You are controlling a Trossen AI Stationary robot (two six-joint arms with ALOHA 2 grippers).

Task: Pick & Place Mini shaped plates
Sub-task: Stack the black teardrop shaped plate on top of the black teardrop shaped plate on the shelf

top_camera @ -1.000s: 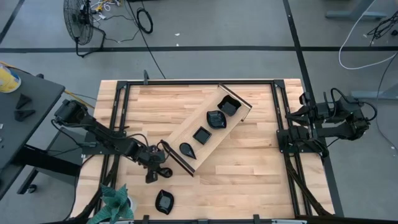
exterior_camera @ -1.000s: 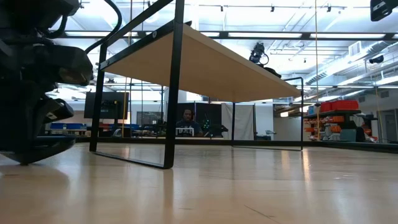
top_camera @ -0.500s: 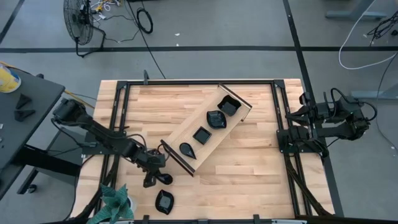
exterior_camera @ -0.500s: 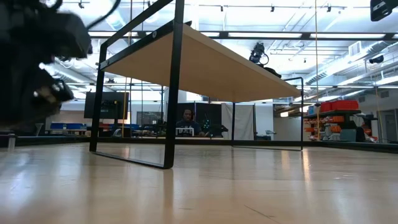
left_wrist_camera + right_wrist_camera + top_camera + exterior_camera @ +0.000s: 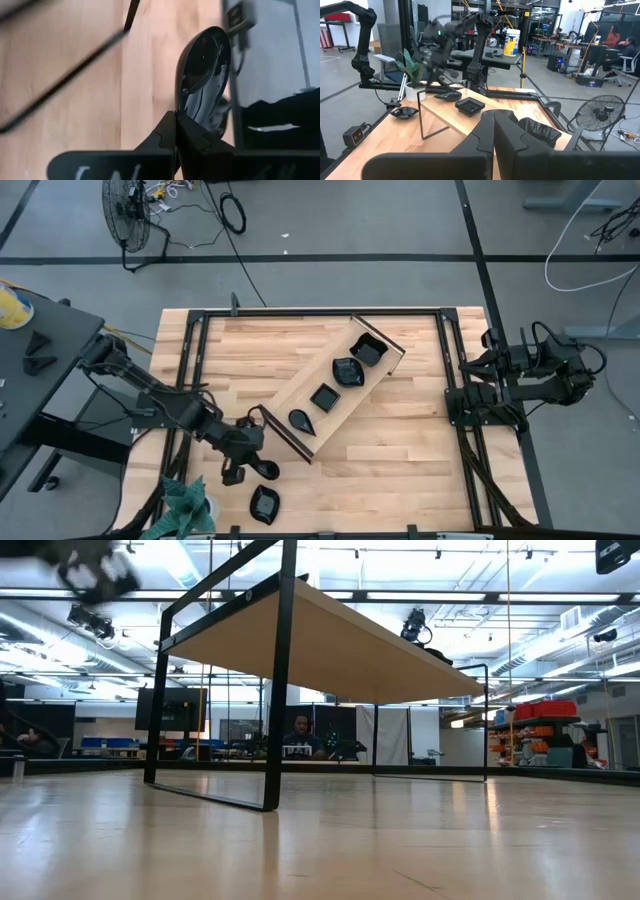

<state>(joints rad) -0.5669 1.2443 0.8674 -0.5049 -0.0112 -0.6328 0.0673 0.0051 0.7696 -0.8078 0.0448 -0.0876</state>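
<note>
Four plates (image 5: 332, 381) in tray (image 5: 290, 393) — diagonal

A long light-wood tray (image 5: 300, 395) with black ends lies slantwise across the middle of my wooden surface (image 5: 400, 450), and a small green plant (image 5: 183, 505) sits at its near left corner. On the grey floor beyond stand a black fan (image 5: 127, 215) and a coiled black cable (image 5: 233, 213). A yellow container (image 5: 12, 308) rests on the dark side table (image 5: 40, 370) to my left.

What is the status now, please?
Left gripper shut on a mini plate, near the wood tray's lower end. Right gripper shut, parked at table's right edge. Four plates in tray, one loose.
</note>
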